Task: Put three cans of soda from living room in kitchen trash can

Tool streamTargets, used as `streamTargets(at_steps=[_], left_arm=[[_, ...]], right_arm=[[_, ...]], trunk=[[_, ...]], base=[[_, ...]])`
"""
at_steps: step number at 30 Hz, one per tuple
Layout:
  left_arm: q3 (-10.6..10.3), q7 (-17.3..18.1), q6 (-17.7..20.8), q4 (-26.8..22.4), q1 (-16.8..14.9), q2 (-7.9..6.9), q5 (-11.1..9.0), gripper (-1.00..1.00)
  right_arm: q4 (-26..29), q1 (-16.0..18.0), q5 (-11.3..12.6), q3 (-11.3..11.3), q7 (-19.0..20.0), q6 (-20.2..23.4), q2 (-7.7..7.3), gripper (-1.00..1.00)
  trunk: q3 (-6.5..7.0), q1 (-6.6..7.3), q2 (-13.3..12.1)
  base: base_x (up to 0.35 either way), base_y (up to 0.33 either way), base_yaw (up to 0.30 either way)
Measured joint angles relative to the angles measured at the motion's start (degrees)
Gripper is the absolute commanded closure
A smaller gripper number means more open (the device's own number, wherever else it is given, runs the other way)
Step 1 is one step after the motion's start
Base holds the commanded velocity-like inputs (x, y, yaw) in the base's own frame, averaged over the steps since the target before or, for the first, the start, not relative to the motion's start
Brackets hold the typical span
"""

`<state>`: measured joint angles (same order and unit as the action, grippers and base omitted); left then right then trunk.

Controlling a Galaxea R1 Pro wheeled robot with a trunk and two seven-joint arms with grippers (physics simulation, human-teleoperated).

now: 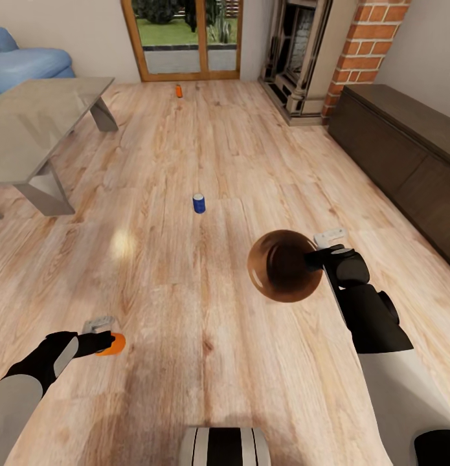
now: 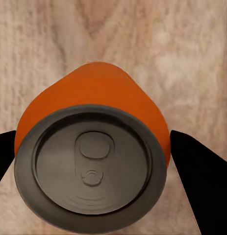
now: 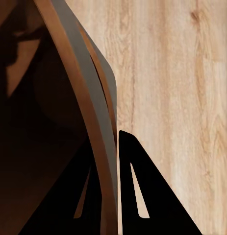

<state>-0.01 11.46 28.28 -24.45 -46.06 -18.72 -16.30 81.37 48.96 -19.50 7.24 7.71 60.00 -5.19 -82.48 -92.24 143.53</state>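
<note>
The left gripper [image 2: 93, 161] clamps an orange soda can [image 2: 96, 161] with a ridged grey metal top, its black fingers [image 2: 199, 181] pressed to both sides above the pale wood plank floor [image 1: 205, 362]. The right gripper [image 3: 111, 176] pinches the thin rim of the round tapered trash bucket [image 1: 284, 265], copper-brown with a dark inside, one finger inside the wall and one outside; its base is out of sight. A blue can [image 1: 199, 203] stands upright mid-floor, and another orange can [image 1: 179, 91], too small to read, lies near the wood-framed glass doors [image 1: 186, 39], beyond the glass-topped low table [image 1: 37, 123]
</note>
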Motion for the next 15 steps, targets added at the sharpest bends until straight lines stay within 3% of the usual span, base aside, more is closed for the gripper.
streamTargets(at_steps=[9, 15], left_arm=[[0.0, 0.0, 0.4, 0.4, -0.1, 0.0, 0.0, 1.0], [0.1, 0.1, 3.4, 0.3, -0.1, 0.0, -0.1, 1.0]], right_arm=[[0.0, 0.0, 0.0, -0.1, 0.1, 0.0, 0.03, 1.0], [0.1, 0.0, -0.1, -0.2, 0.4, 0.0, 0.29, 1.0]], trunk=[[1.99, 0.23, -0.1], [3.32, 0.39, -0.2]], base=[[0.0, 0.0, 0.0], [0.0, 0.0, 0.0]])
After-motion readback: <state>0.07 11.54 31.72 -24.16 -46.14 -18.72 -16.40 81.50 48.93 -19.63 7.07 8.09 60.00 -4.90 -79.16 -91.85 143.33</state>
